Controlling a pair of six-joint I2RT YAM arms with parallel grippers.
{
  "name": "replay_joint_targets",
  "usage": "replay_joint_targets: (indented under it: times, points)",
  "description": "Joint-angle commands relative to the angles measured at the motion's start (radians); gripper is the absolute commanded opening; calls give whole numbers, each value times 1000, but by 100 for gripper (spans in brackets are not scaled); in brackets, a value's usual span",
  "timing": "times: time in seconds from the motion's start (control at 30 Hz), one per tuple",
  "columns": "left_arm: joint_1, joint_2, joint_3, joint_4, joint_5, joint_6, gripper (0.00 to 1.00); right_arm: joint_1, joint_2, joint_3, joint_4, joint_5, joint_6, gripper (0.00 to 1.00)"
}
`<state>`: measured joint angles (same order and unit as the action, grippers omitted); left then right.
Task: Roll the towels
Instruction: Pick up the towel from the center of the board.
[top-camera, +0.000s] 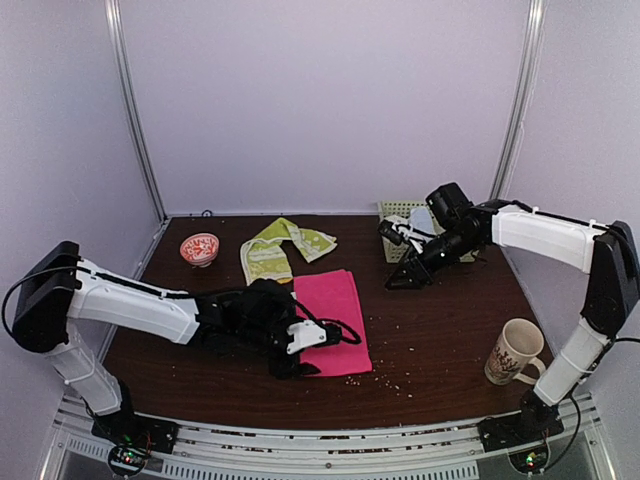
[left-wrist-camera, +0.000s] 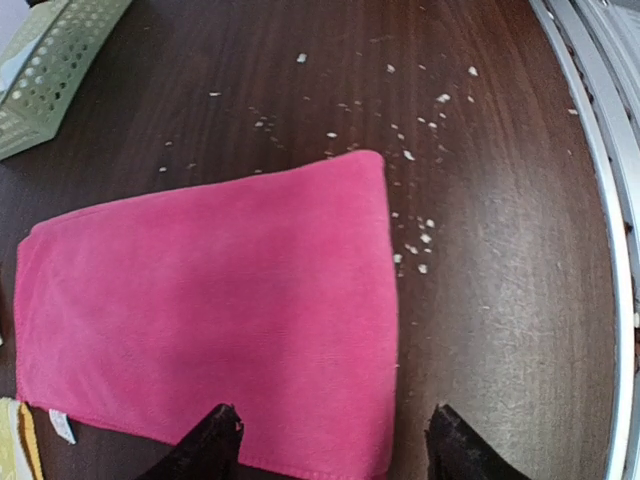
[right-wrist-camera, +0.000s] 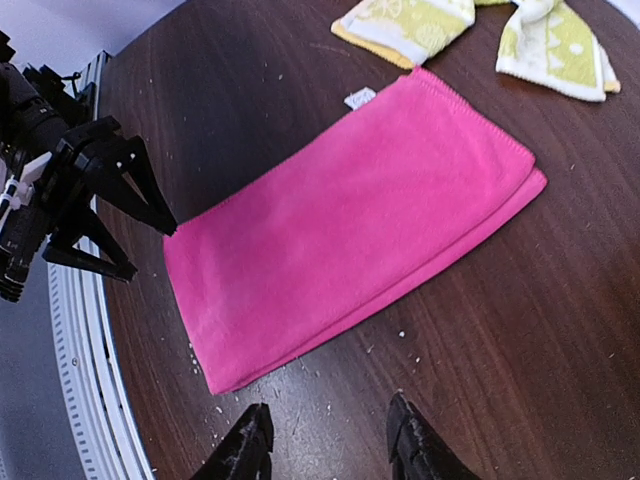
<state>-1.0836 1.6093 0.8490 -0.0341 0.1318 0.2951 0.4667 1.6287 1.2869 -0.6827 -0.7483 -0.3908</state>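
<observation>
Mostly cropped in wrist views, left gripper (left-wrist-camera: 330, 425) gapes over pink towel (left-wrist-camera: 210, 300); right gripper (right-wrist-camera: 330, 410) spread, empty

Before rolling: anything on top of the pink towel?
Nothing lies on the pink towel; its top is bare. The open left pincer hangs at one edge. Its underside is covered.

A red-patterned bowl (top-camera: 199, 248), mug (top-camera: 513, 352), green basket (top-camera: 400, 212) and scattered crumbs (left-wrist-camera: 415, 240) lie on the dark table (top-camera: 450, 320).
</observation>
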Motion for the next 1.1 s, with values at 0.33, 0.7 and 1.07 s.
replay_joint_targets:
  times: [0.33, 0.7, 1.07]
  points:
    - [-85, 166, 98, 5, -124, 82, 48, 3, -84, -183, 86, -37, -47, 39]
    - [-85, 212, 80, 6, -148, 79, 34, 3, -94, -234, 125, -50, -39, 36]
    - [-63, 204, 129, -41, 15, 14, 1, 3, -179, -285, 53, 27, -119, 34]
